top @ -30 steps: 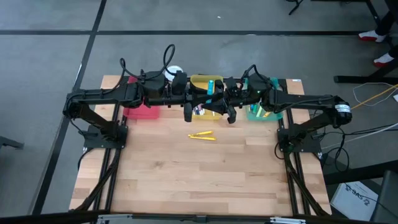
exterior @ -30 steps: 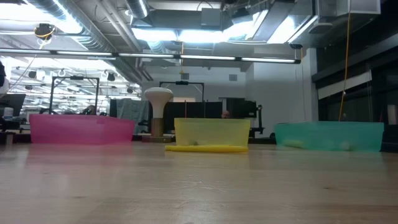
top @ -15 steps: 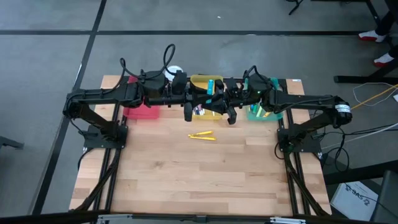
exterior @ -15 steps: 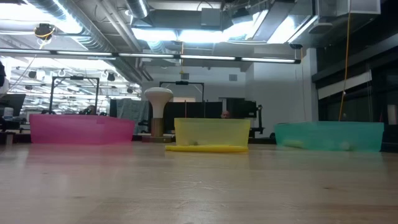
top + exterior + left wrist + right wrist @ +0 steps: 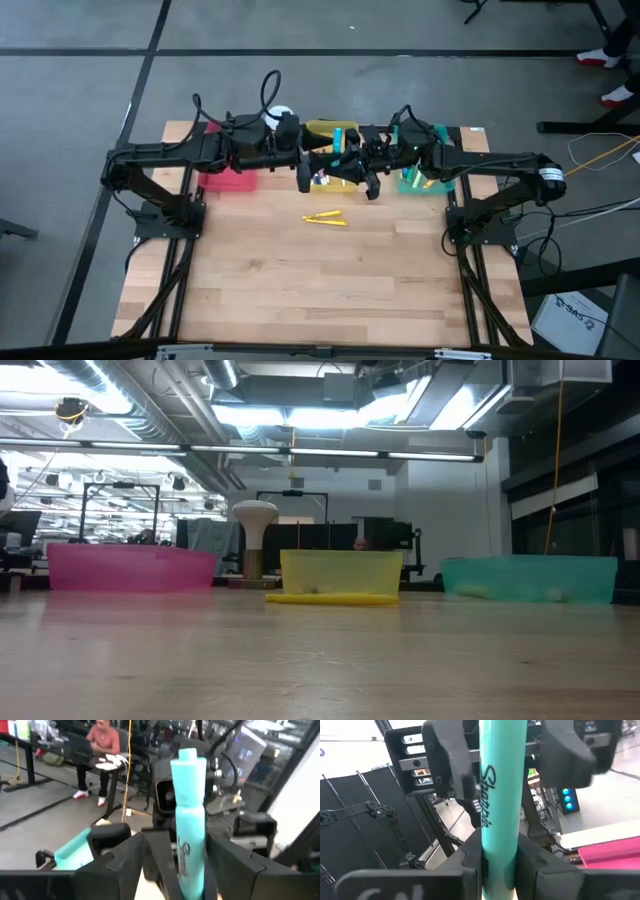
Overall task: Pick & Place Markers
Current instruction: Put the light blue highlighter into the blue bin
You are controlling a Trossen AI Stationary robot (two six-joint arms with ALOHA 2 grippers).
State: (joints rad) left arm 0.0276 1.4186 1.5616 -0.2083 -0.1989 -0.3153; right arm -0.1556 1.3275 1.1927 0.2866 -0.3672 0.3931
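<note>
teal marker (image 5: 502,820) is clamped by right gripper (image 5: 495,862) above yellow tray (image 5: 330,130) | left gripper (image 5: 172,865) spread wide around it (not gripping) | two yellow markers (image 5: 325,218) lie near tray

Both grippers met above the middle tray (image 5: 322,128); two markers (image 5: 325,218) lay on the table (image 5: 330,280) just before them

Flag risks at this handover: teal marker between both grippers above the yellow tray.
1. The right gripper pinches the teal marker only near one end; with the left gripper's fingers spread off it, it could tilt or slip.
2. It hangs above the yellow tray, so a drop probably lands in that tray.
3. The grippers sit very close; withdrawing could knock the marker.
</note>
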